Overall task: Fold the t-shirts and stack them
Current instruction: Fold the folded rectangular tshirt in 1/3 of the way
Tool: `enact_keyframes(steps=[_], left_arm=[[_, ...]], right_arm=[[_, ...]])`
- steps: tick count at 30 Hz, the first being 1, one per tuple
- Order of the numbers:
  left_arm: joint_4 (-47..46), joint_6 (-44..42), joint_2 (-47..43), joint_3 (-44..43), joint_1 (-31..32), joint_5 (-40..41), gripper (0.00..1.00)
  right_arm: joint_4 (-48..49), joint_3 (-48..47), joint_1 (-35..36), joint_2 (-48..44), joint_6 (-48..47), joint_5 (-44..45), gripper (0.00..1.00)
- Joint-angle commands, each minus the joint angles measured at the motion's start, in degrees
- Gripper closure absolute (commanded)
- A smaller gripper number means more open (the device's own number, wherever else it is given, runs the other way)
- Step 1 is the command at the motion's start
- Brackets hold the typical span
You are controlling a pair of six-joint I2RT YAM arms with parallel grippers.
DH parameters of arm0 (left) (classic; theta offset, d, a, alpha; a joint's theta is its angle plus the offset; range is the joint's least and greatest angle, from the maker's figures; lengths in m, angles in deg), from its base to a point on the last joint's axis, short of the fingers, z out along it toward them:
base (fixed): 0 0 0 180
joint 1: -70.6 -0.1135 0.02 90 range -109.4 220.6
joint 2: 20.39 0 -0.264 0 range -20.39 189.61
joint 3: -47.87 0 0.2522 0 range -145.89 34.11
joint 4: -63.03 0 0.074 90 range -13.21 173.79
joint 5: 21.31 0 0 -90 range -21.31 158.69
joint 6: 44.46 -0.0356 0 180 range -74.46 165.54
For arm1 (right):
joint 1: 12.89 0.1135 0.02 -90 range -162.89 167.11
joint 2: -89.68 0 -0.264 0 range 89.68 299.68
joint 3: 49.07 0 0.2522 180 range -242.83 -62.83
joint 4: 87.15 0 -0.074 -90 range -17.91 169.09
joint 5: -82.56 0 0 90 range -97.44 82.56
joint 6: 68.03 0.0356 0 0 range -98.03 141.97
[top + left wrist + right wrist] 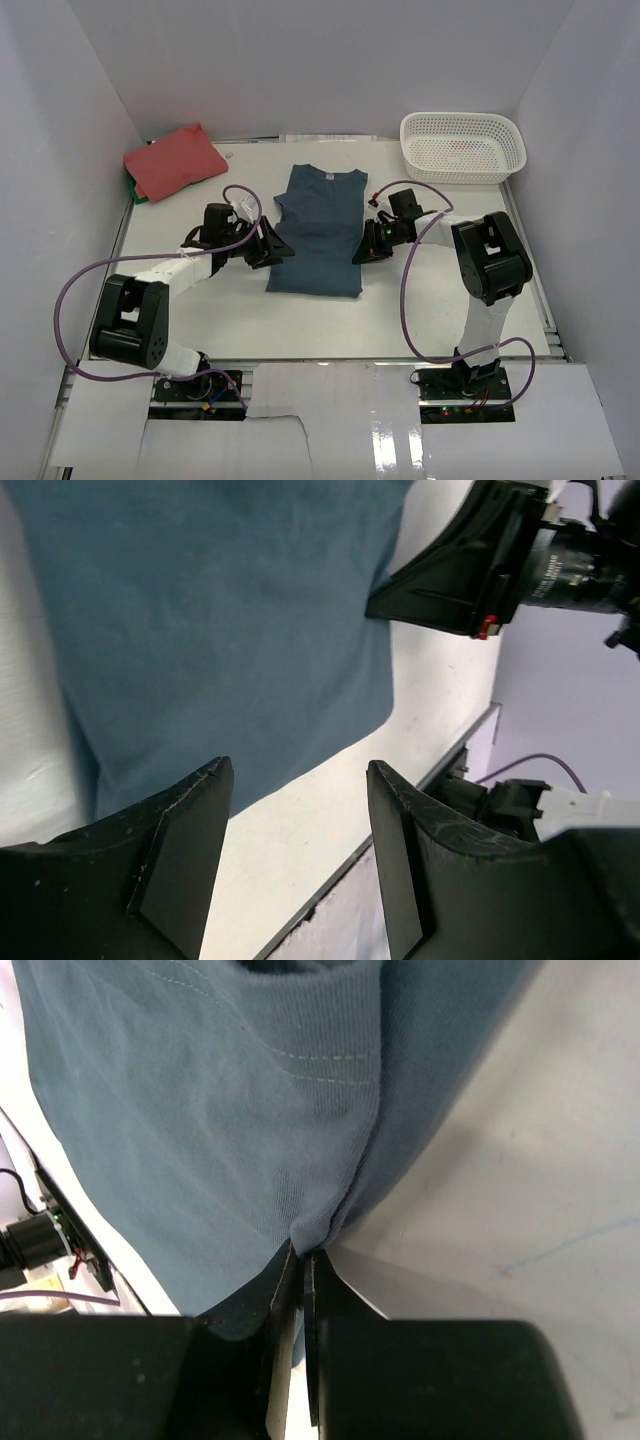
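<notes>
R tool pinched tight on teal tee edge; L tool spread wide at opposite edge, gripping nothing.

Twin arms in the overhead view: the left arm at seven o'clock, the right arm at four o'clock. Both pair chunky black joint housings with white link shells. The left cable and right cable, both purple, loop loosely beside them, and small coloured wires cluster at the left base. The left gripper has matte black wedge fingers with scuffed, pale-scratched edges. The right gripper has flat black fingers, and a red tab marks its body.
</notes>
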Motion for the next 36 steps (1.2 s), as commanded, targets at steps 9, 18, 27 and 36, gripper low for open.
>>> enact_keyframes(steps=[9, 18, 27, 36], left_arm=[[-15.8, 4.3, 6.6, 1.5, 7.0, -10.3, 0.35], [-26.8, 7.4, 10.3, 7.2, 7.4, -13.9, 0.66], [-28.5, 6.1, 17.7, 8.3, 8.1, -10.6, 1.0], [-34.5, 7.5, 22.8, 12.2, 8.6, -9.2, 1.0]], right_arm=[[-4.6, 2.2, 1.0, -3.1, -3.2, 3.7, 0.92], [-5.7, 1.6, 0.9, -2.6, -3.7, 3.8, 0.92], [-5.9, 1.0, 0.9, -2.3, -3.6, 3.5, 0.92], [-10.9, -2.6, 0.9, -5.3, -5.4, 11.5, 0.77]])
